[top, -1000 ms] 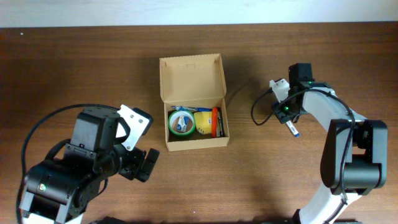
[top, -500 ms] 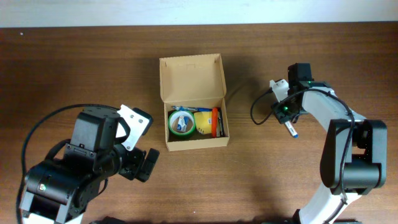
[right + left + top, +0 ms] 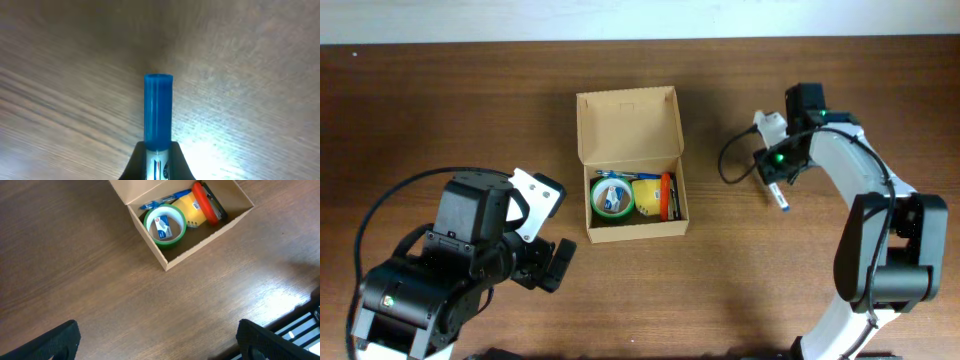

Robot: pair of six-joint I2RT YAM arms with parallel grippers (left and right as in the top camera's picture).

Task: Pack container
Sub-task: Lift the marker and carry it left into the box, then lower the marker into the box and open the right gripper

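Note:
The container point(image 3: 630, 125), a tan cardboard box with its flap lid open toward the back, sits mid-table and also shows in the left wrist view point(image 3: 235, 205). Inside lie a green tape roll point(image 3: 612, 197), a yellow item point(image 3: 647, 195) and a red-orange tool point(image 3: 667, 195). My right gripper point(image 3: 777, 180) is shut on a white marker with a blue cap point(image 3: 158, 107), held right of the box; its tip point(image 3: 784, 207) pokes out below the fingers. My left gripper point(image 3: 160, 340) is open and empty above bare table, left of the box.
The wooden table point(image 3: 440, 110) runs to a pale back edge. A black cable point(image 3: 730, 170) loops beside the right wrist. The left arm's bulky body point(image 3: 460, 270) fills the front left.
My right gripper has shifted slightly back and left with the marker in it. The left arm and box have not moved.

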